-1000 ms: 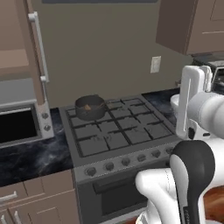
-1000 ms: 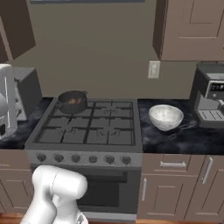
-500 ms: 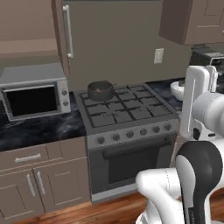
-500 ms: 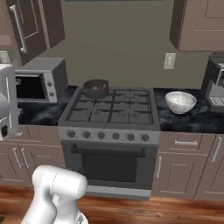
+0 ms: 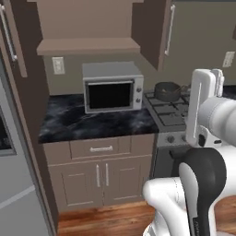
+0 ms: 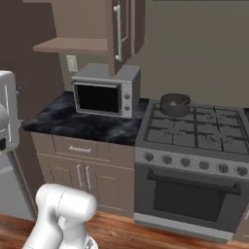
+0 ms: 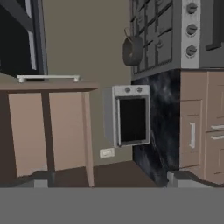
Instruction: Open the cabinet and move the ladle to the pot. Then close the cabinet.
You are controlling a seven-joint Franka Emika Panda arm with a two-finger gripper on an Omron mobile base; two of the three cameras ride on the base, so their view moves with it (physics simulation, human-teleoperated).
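Overhead, cabinet [image 5: 87, 27] doors hang open above the microwave [image 5: 112, 87].

**Cabinet doors open, pot on stove**

The brown wall cabinet [image 5: 87, 27] hangs above the microwave, both doors swung wide, its silver bar handle [image 6: 117, 25] upright at 12 o'clock. The dark round pot [image 6: 175, 104] sits upright on the stove's rear left burner, something brown inside it.

No text, label, brand, number or sign can be read anywhere in these views. The microwave [image 5: 113, 88] front, the stove [image 6: 194, 160] knob panel and the cabinet [image 6: 121, 31] doors all show plain rendered surfaces without markings.
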